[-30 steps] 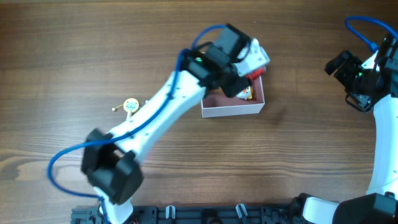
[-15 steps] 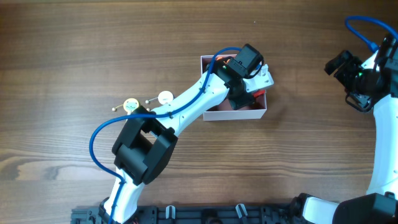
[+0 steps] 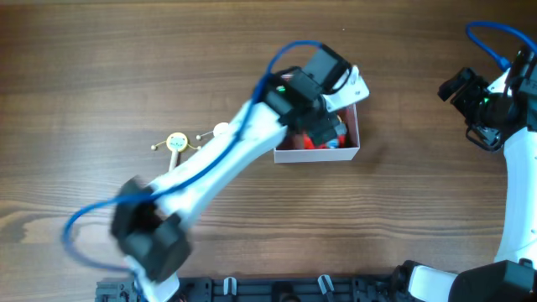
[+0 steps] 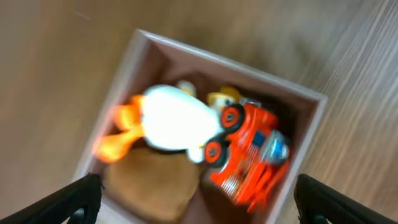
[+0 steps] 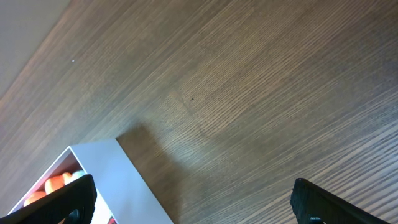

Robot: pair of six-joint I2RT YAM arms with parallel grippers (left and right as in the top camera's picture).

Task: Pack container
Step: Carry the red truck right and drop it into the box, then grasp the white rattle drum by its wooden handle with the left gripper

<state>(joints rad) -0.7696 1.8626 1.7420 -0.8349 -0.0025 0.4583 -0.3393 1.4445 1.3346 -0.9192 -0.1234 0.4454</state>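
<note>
The container [image 3: 317, 155] sits a little right of the middle of the brown wood-grain table [image 3: 101, 67], right under my left gripper [image 4: 199, 208], whose fingers are spread wide and hold nothing. Inside it lie a blurred white bird toy [image 4: 177, 124], a red toy car [image 4: 252, 155] touching it, and something brown [image 4: 155, 186]. My right gripper [image 5: 196, 208], also spread and empty, hangs well to the right. Two small pale trinkets [image 3: 176, 143] lie on the table to the left of the container
</note>
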